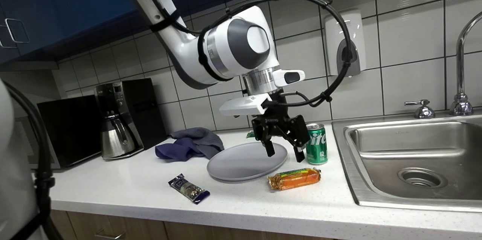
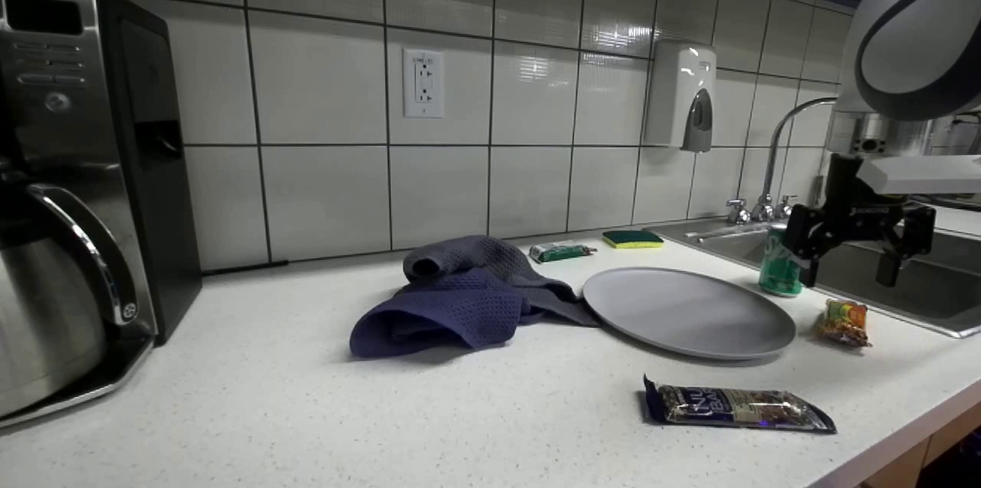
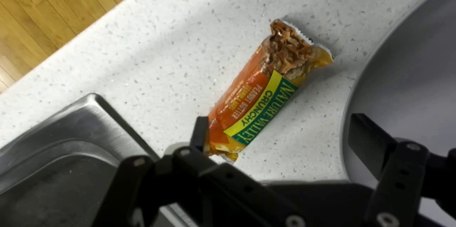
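The gripper [image 1: 285, 154] hangs above the countertop [image 1: 124, 183], its jaws spread wide and released. Lower down, the orange granola bar [image 3: 256, 95] lies on the countertop, between the grey plate [image 1: 244, 162] and the front corner of the steel sink [image 1: 352, 164]. A green can [image 1: 317, 144] stands upright just beside the sink's side edge, while a nut bar [image 1: 189, 189] lies near the countertop's front edge.

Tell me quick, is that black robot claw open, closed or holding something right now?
Gripper: open, holding nothing, hanging above the white countertop near the Nature Valley Crunchy peanut butter bar, not touching it.
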`<state>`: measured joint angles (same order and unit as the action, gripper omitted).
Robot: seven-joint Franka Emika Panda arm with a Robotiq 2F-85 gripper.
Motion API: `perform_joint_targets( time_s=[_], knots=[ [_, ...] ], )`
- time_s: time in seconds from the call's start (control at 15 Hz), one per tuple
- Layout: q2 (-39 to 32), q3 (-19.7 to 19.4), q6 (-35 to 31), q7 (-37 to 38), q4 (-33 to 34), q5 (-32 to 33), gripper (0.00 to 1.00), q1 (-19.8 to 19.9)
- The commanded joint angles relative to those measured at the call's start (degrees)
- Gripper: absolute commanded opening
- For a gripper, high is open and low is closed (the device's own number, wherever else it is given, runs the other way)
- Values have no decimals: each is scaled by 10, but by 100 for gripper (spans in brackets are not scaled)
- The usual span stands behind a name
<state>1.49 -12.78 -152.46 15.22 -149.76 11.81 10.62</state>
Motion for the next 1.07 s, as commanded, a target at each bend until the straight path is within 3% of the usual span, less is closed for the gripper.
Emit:
perform_joint_targets(
  time_s=[0.0,0.47,0.67,0.73,1.0],
  knots=[
    [14,0,-24,29,-24,-24,100,12],
    [0,-8,-22,66,-23,-63,100,22],
    [-1,-9,-18,11,-26,-73,100,21],
    [-5,-7,-12,45,-17,-61,100,21],
    [-7,-8,-12,32,-19,-60,100,20]
  ],
)
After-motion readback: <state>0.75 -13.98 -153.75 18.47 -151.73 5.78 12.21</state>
